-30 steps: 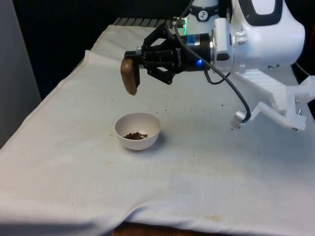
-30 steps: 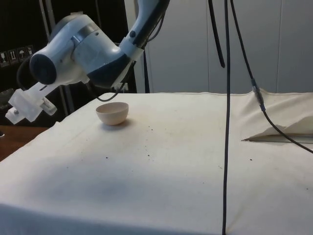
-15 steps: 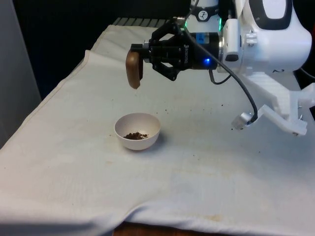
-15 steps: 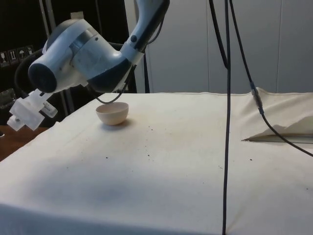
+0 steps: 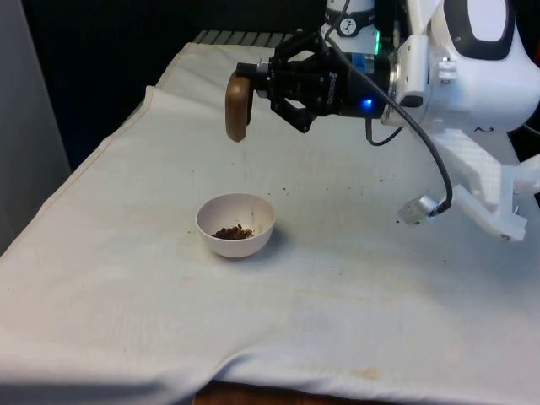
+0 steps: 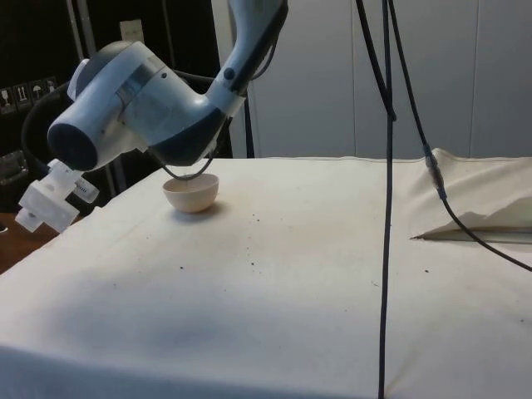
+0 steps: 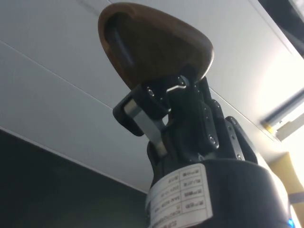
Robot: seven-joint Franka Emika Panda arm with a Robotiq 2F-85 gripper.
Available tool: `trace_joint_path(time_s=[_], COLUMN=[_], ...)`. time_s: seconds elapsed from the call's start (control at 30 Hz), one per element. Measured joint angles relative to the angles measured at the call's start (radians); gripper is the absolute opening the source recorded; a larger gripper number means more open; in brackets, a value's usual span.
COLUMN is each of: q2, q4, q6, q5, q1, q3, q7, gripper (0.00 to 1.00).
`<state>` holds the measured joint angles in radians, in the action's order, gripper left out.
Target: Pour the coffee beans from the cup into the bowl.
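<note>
A white bowl [image 5: 241, 245] stands on the cloth near the middle of the table, with a small heap of coffee beans [image 5: 233, 231] in its bottom. High above it and a little further back hangs a brown cup [image 5: 237, 108], turned on its side. My gripper [image 5: 256, 91] reaches in from the front view's right and is shut on the cup's rim. In the wrist view the cup [image 7: 152, 45] is clamped between the fingers [image 7: 140, 114] against a pale ceiling. From the side, the bowl [image 6: 191, 193] sits just behind the white arm [image 6: 137, 108].
A few stray beans [image 5: 283, 189] dot the cloth behind the bowl. A black cable [image 6: 386, 183] hangs down in the side view, and the cloth has a raised fold [image 6: 478, 223] beside it. The table's near edge lies below the bowl in the front view.
The gripper has lifted the cup higher and carried it toward the front view's right and back. The cup has turned more edge-on. The bowl has stayed put, but the heap of beans in it has grown a little.
</note>
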<state>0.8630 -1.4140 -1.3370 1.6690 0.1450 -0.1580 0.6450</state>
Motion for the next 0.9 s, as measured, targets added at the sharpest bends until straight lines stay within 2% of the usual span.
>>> trace_joint_path(time_s=[0.37, 0.9], q2=[0.013, 0.013], q4=[0.0, -0.001], q6=[0.037, 0.038], q5=[0.041, 0.042], q1=[0.002, 0.001], q3=[-0.008, -0.008], q7=[-0.003, 0.002], gripper=[0.0, 0.0])
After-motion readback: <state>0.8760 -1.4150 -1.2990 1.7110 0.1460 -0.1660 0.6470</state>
